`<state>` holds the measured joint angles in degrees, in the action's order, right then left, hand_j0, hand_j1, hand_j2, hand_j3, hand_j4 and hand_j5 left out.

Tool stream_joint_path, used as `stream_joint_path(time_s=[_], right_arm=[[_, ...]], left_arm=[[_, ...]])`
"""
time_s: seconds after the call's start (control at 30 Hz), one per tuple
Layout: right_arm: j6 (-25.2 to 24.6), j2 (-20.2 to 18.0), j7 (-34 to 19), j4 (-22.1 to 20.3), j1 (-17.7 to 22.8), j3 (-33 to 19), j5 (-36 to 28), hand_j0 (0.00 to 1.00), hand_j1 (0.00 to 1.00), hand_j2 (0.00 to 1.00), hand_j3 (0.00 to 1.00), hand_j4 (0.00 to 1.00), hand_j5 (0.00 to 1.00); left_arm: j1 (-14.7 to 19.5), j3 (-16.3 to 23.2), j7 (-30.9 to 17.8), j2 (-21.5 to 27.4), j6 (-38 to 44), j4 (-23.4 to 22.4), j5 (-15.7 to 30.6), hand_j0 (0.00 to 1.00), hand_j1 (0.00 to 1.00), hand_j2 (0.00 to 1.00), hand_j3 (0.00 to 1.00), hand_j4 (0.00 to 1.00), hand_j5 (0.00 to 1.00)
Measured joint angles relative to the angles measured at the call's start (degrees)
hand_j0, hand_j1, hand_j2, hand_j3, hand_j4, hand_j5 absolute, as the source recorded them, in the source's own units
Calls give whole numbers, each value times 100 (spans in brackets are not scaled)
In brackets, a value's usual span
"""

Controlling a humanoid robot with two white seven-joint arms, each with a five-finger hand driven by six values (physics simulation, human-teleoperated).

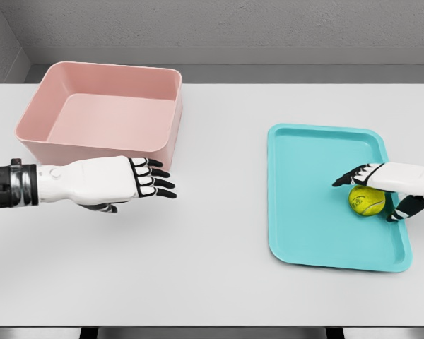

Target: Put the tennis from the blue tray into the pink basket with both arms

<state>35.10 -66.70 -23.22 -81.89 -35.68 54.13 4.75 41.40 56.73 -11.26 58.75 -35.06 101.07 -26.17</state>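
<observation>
Ball (367, 201) under right hand (387, 189)

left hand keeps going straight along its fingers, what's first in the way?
Probably nothing near: the left hand points right over bare table, passing in front of the pink basket. The blue tray comes first, if it travels low enough.

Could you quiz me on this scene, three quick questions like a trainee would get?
1. True or false: the ball lies in the basket.
2. Which hand is at the ball: A) left hand, B) right hand?
3. Fill in: the left hand's fingers are ____, holding nothing.

Key: 1 false, it is on the tray; 2 B; 3 open.
</observation>
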Motion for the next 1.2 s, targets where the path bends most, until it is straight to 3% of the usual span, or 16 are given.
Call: stream_joint_path(time_s=[0.57,0.87,1.2], right_arm=[[0,258,-68,187,0,18,14,99,99,99,99,99,99],[0,326,-144,294,-9,16,25,82,82,82,82,82,82],[0,327,-167,387,-26,0,26,69,69,69,69,69,69]], left_arm=[[0,0,-2,19,0,0,-2,100,100,100,100,100,100],[0,0,-2,12,0,0,-2,100,100,100,100,100,100],[0,0,-2,7,0,0,-2,100,100,100,100,100,100]])
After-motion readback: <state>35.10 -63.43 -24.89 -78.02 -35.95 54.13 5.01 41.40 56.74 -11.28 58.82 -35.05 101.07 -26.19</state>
